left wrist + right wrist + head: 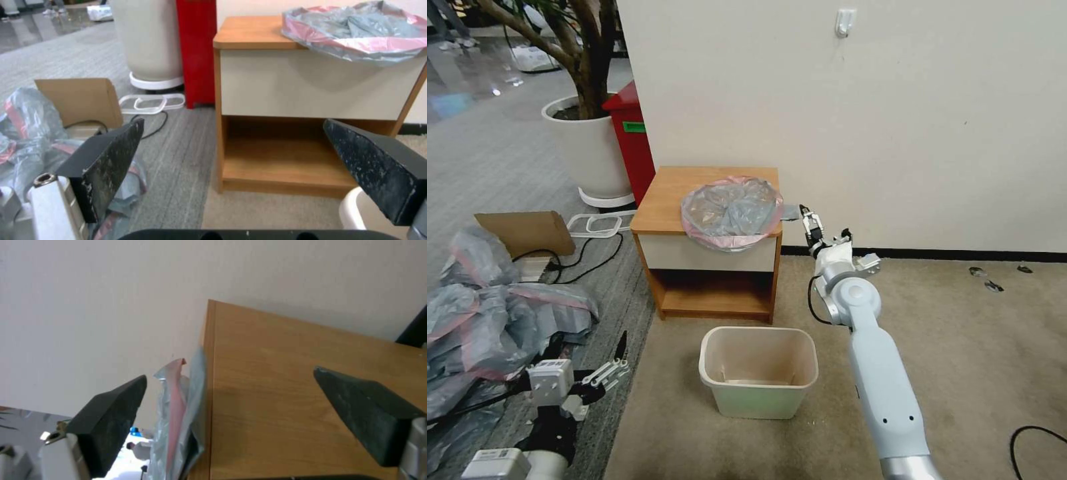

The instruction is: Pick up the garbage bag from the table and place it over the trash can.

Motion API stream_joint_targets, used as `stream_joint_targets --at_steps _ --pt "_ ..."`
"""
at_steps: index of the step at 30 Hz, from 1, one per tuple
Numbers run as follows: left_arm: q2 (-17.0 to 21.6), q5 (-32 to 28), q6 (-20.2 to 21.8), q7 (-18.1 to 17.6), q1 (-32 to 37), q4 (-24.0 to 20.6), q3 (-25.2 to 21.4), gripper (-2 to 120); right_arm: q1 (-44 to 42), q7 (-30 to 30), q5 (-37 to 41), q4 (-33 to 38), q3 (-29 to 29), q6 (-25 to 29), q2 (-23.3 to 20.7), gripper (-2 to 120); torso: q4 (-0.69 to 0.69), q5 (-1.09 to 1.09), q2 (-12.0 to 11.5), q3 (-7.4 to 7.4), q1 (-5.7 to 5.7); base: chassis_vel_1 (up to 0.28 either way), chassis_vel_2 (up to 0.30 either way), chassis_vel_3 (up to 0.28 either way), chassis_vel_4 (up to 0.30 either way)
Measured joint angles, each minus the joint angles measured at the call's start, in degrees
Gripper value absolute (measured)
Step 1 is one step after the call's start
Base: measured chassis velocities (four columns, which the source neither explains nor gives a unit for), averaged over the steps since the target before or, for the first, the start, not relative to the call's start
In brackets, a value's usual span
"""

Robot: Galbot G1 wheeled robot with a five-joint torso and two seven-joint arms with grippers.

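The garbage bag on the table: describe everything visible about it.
The garbage bag is thin translucent grey plastic with a pink band round its rim. It lies crumpled and spread open on the table, on the top's right front part, its edge drooping over the white drawer front. The right gripper, open, sits at the bag's right edge, not yet closed on it.

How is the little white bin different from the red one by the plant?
The trash can is cream-white, low and open-topped, standing alone on the carpet before the table. The red bin is taller, bright red with a green label, wedged between the plant pot and the wall. Both stand upright on the floor.
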Motion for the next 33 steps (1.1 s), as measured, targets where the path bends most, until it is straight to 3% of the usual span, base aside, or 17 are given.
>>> stream_joint_targets --at_steps 8,12,15,21,28,33 --pt "-0.7 0.2 0.1 0.2 0.1 0.0 -0.1 100 0.4 -0.2 -0.5 0.1 -1.1 0.1 0.4 72 0.00 0.00 0.0 0.00 0.00 0.000 0.000 0.000 0.000" --pt "-0.8 0.4 0.2 0.3 0.1 0.0 -0.2 100 0.6 -0.1 -1.3 -0.1 -1.4 0.1 0.8 51 0.00 0.00 0.0 0.00 0.00 0.000 0.000 0.000 0.000" --pt "-0.8 0.6 0.2 0.3 0.1 0.0 -0.3 100 0.7 -0.1 -1.4 -0.1 -1.4 0.1 1.1 45 0.00 0.00 0.0 0.00 0.00 0.000 0.000 0.000 0.000" --pt "-0.8 0.9 0.1 0.4 0.1 0.0 -0.4 100 0.9 -0.2 -1.5 0.1 -1.3 0.1 1.7 18 0.00 0.00 0.0 0.00 0.00 0.000 0.000 0.000 0.000" --pt "-0.7 1.2 0.0 0.4 0.1 0.0 -0.3 100 0.7 -0.2 -1.8 0.7 -1.2 0.4 1.7 0 0.00 0.00 0.0 0.00 0.00 0.000 0.000 0.000 0.000" --pt "-0.7 1.6 0.0 0.7 0.0 0.0 -0.2 100 -0.3 0.0 -2.7 2.4 -1.6 0.7 1.0 0 0.01 0.01 0.0 0.00 0.00 0.000 0.000 0.000 0.000"
